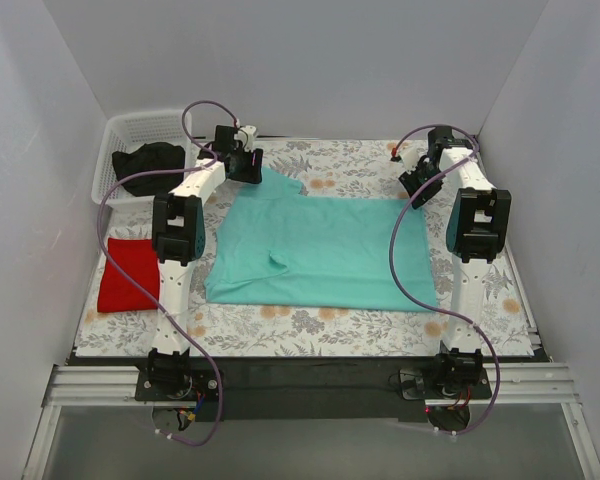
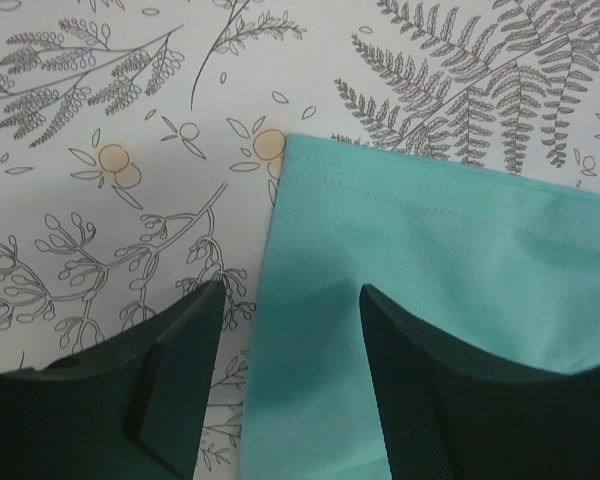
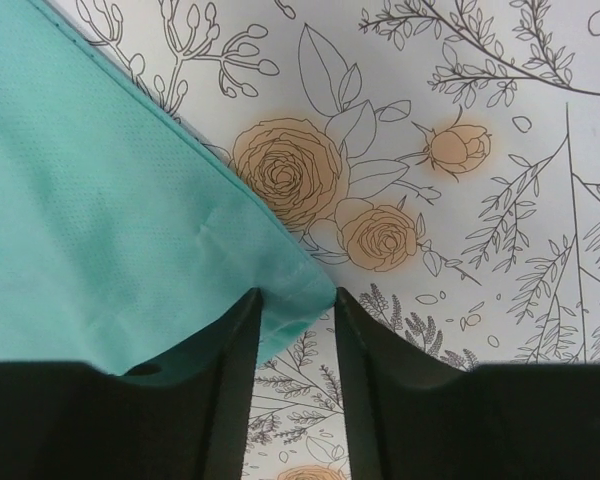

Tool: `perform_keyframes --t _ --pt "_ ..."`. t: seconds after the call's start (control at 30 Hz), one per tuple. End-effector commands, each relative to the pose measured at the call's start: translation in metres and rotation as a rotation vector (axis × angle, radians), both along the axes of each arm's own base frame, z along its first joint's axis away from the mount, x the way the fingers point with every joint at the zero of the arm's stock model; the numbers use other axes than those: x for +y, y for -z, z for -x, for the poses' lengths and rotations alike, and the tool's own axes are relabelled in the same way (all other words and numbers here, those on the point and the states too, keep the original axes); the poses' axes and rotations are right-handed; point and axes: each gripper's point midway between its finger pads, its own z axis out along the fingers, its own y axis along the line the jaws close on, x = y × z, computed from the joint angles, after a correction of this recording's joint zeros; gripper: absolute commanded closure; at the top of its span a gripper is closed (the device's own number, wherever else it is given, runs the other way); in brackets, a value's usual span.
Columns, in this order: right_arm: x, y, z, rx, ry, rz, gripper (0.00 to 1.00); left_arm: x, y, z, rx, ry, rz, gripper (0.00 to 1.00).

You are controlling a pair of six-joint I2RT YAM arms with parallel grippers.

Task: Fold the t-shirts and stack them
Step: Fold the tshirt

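Observation:
A teal t-shirt (image 1: 320, 250) lies spread flat on the floral tablecloth. My left gripper (image 1: 248, 165) is at its far left corner, open, low over the cloth; in the left wrist view (image 2: 290, 290) the shirt (image 2: 430, 260) edge runs between the fingers. My right gripper (image 1: 417, 185) is at the far right corner; in the right wrist view (image 3: 295, 295) the jaws are narrowly open with the shirt's corner (image 3: 295, 280) lying between the fingertips. A folded red t-shirt (image 1: 128, 272) lies at the table's left edge.
A white basket (image 1: 130, 130) at the back left holds a black garment (image 1: 148, 167). White walls enclose the table on three sides. Purple cables loop off both arms, one over each shirt.

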Motion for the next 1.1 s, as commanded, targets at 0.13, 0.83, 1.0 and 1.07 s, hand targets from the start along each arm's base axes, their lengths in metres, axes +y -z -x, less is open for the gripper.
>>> perform_keyframes --t 0.13,0.83,1.0,1.07 --pt "-0.001 0.008 -0.004 -0.014 -0.043 0.0 0.76 -0.005 -0.01 -0.012 -0.043 0.022 0.005 0.45" --pt "0.002 -0.002 0.008 -0.015 -0.086 -0.011 0.99 -0.032 0.007 -0.013 -0.05 0.129 -0.033 0.94" --pt "0.002 -0.026 0.006 -0.065 -0.099 -0.007 0.99 -0.031 -0.042 -0.017 -0.144 0.118 0.017 1.0" --pt "0.003 -0.034 0.007 -0.078 -0.106 -0.012 0.99 -0.034 -0.074 -0.016 -0.201 0.133 0.046 1.0"
